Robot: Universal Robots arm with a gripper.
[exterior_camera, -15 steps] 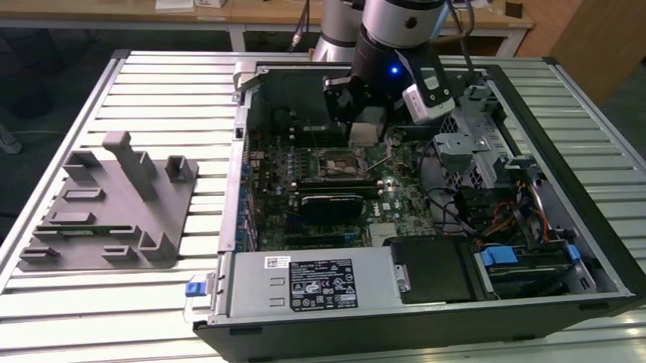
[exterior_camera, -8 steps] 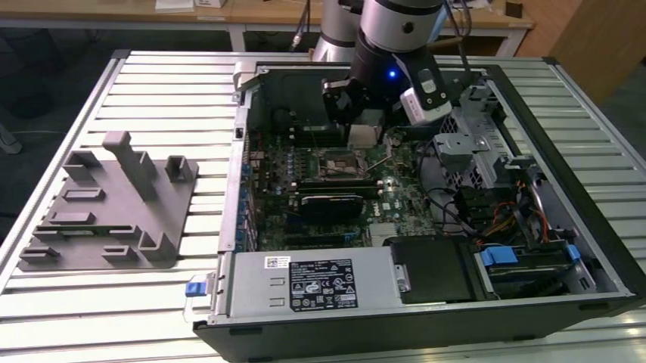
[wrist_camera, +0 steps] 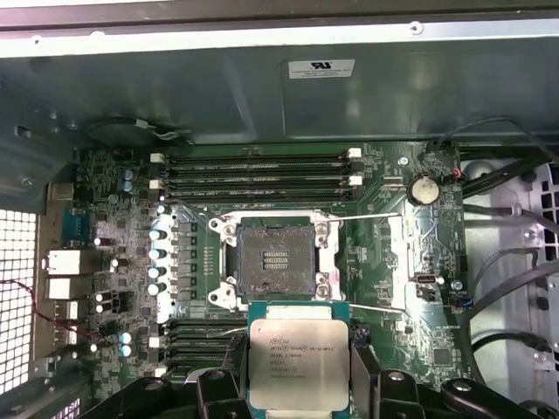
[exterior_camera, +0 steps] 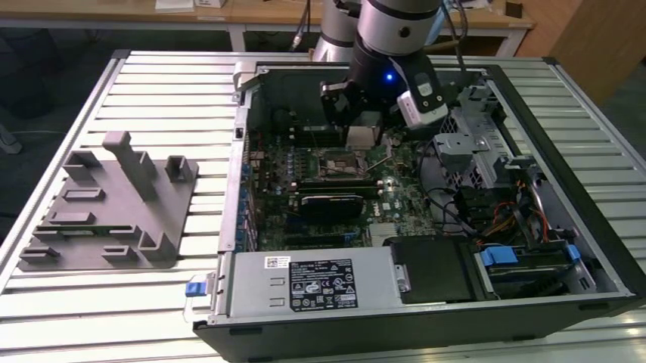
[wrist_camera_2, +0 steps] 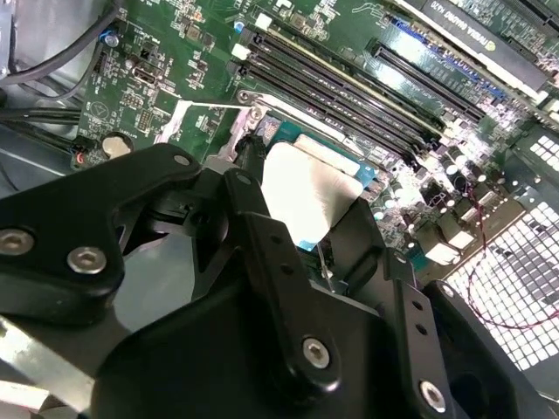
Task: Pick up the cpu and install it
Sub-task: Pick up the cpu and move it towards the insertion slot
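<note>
Silvery chip: the cpu (wrist_camera: 299, 367) is pinched flat between the two black fingers of the gripper (wrist_camera: 298, 353), with its metal top facing the first wrist view and a greenish rim around it.
Grip: the fingers close on opposite edges. This probably leaves the underside free and keeps the chip level.
Height: in the exterior view the gripper (exterior_camera: 361, 138) hangs inside the open computer case (exterior_camera: 235, 151), above the motherboard, and the chip looks clear of the board.
Socket: the black-framed socket (wrist_camera: 275, 260) lies below and just beyond the held chip. It is empty, with its thin lever (wrist_camera: 377, 307) swung aside, so it looks ready to take a chip.
Alignment: the chip's edges run roughly square with the socket frame.
Grey fixture: the fixture (exterior_camera: 101, 204) rests on the slatted table (exterior_camera: 151, 98), well apart from the gripper and outside the case.
Progress: the chip is picked up but not yet seated.
</note>
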